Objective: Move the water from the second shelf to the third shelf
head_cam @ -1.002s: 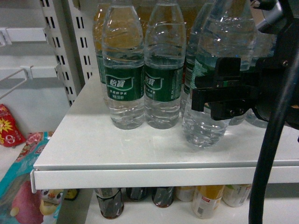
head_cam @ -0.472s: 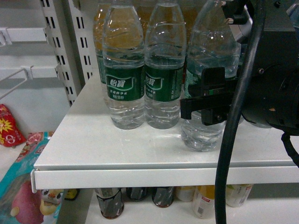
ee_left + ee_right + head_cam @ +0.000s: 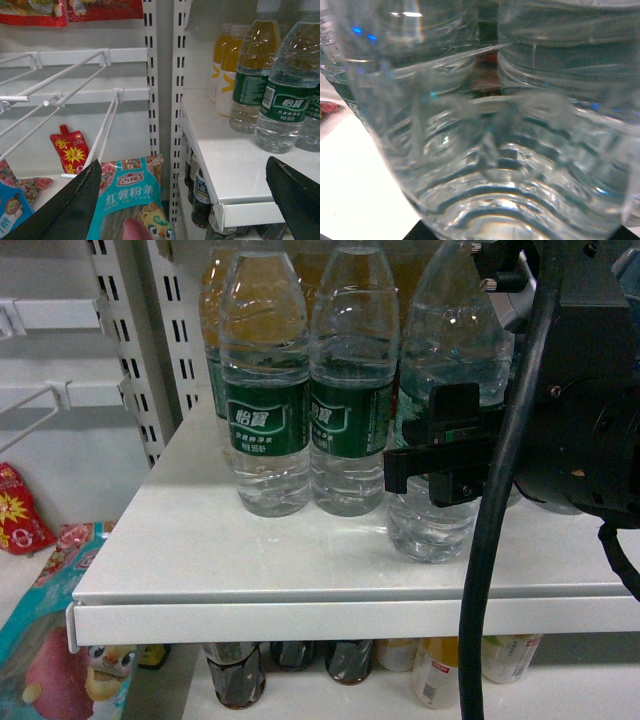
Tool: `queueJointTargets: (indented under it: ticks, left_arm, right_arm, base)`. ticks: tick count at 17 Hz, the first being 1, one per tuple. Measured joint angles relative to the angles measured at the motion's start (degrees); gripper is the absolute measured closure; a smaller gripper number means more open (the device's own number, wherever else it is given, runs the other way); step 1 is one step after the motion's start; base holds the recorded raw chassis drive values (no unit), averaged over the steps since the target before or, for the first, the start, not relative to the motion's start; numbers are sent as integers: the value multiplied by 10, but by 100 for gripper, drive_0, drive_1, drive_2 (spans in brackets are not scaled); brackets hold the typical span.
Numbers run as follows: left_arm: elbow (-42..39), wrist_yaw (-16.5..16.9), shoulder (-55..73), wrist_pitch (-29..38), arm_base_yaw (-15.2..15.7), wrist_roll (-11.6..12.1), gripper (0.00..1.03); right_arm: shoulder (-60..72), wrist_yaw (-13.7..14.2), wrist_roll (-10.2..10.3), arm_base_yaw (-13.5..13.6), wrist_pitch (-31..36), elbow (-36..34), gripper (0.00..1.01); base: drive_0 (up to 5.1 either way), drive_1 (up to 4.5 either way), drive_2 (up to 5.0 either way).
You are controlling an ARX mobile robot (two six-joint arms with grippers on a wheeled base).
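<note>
A clear ribbed water bottle (image 3: 445,350) with a green label stands upright at the right of the white shelf (image 3: 250,570). My right gripper (image 3: 440,455) is shut on its middle, black fingers across the label. Its base sits at the shelf surface near the front; whether it touches I cannot tell. The right wrist view is filled by this bottle (image 3: 490,165). Two more water bottles (image 3: 264,390) (image 3: 350,390) stand side by side to its left. My left gripper (image 3: 185,200) is open and empty, left of and below the shelf's front corner (image 3: 225,210).
Under the shelf stand dark cola bottles (image 3: 235,675) and pale juice bottles (image 3: 440,670). Orange juice bottles (image 3: 222,65) line the shelf's back. Slotted uprights (image 3: 165,100) and white wire racks (image 3: 75,75) lie left. A teal snack pack (image 3: 132,200) hangs below.
The right gripper with the water bottle has shifted left, and the tilted bottle now stands upright. Over the last half second it hardly moved.
</note>
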Motion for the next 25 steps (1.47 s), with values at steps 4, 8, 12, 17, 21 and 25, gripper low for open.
queueJointTargets:
  ticks: [4, 8, 12, 17, 21, 25]
  left_arm:
    - [0, 0, 0, 0, 0, 0, 5]
    - [0, 0, 0, 0, 0, 0, 5]
    - [0, 0, 0, 0, 0, 0, 5]
    - [0, 0, 0, 0, 0, 0, 5]
    - [0, 0, 0, 0, 0, 0, 5]
    - [0, 0, 0, 0, 0, 0, 5]
  right_arm:
    - [0, -2, 4, -3, 0, 0, 49]
    - [0, 2, 11, -11, 10, 2, 6]
    - [-1, -1, 26, -11, 4, 6, 3]
    - [-24, -20, 46, -12, -13, 6, 3]
    - [-63, -41, 51, -23, -26, -19, 3]
    - [-146, -92, 60, -36, -42, -63, 3]
  base:
    - [0, 0, 0]
    - [0, 0, 0]
    - [0, 0, 0]
    - [0, 0, 0]
    - [0, 0, 0]
    - [0, 0, 0]
